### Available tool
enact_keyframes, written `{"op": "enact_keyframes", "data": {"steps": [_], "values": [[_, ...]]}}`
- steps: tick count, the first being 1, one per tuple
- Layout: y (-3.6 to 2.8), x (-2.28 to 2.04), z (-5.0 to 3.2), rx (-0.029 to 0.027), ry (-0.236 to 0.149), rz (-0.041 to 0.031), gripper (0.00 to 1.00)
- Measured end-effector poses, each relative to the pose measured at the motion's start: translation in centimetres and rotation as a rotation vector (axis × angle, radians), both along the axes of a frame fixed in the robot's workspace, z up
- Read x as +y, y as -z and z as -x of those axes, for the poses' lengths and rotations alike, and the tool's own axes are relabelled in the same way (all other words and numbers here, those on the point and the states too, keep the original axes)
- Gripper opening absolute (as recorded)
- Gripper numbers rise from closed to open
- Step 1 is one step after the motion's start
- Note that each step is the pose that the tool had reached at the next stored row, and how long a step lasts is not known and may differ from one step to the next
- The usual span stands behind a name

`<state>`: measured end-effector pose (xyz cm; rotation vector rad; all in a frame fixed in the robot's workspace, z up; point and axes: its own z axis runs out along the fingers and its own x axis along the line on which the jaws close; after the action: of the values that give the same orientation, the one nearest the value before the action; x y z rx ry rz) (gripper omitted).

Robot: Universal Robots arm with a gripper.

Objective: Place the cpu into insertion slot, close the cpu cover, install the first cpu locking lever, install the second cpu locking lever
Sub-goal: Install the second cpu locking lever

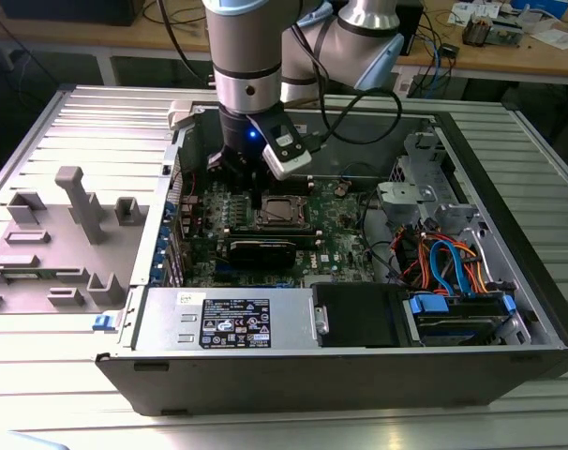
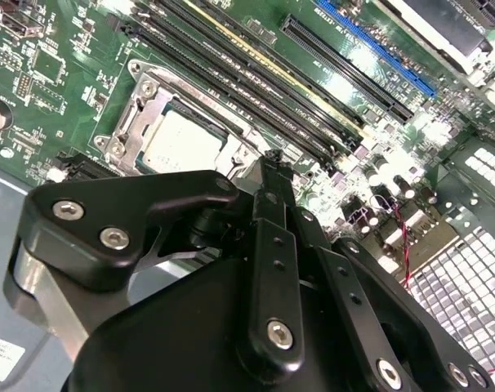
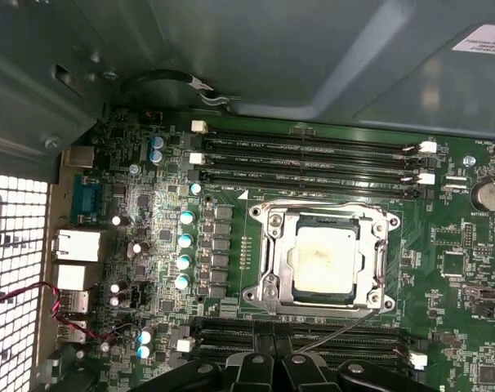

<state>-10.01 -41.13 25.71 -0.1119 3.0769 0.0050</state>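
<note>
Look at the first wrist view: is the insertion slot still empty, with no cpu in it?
No. The cpu, with its silvery-grey top, lies inside the insertion slot.

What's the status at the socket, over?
Gripper hovering beside insertion slot, nothing held. Cpu seated, cpu cover down over it. Nothing in the way.

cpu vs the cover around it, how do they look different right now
The cpu is a solid flat square with a pale, dull, slightly smudged top; the cpu cover is a thin shiny frame with a large square window. The cpu sits in the middle, showing through that window, while the cover rings its edges. Both lie flat on the insertion slot in the green board, under the gripper.
</note>
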Motion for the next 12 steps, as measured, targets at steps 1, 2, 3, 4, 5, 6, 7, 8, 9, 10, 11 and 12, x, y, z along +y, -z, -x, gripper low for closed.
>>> {"op": "enact_keyframes", "data": {"steps": [1,2,3,4,5,6,7,8,9,10,11,12], "values": [[-0.24,0.00,0.00,0.0000,0.000,0.0004,0.11],[-0.38,0.00,0.00,0.0000,0.000,0.0007,0.11],[-0.51,0.00,0.00,0.0000,0.000,0.0009,0.11],[-0.55,0.00,0.00,-0.0001,0.000,0.0009,0.11],[-0.55,0.00,-0.02,-0.0001,0.000,0.0021,0.11],[-0.56,0.00,-0.12,0.0005,0.001,0.0040,0.11],[-0.56,0.00,-0.86,0.0050,0.004,0.0129,0.11],[-0.56,0.00,-1.40,0.0073,0.007,0.0172,0.11],[-0.54,0.00,-1.98,0.0094,0.010,0.0194,0.11],[-0.34,-0.09,-2.01,0.0096,0.010,0.0195,0.11],[0.00,-0.28,-2.00,0.0096,0.011,0.0195,0.11],[0.31,-0.29,-2.01,0.0095,0.010,0.0194,0.11]]}}
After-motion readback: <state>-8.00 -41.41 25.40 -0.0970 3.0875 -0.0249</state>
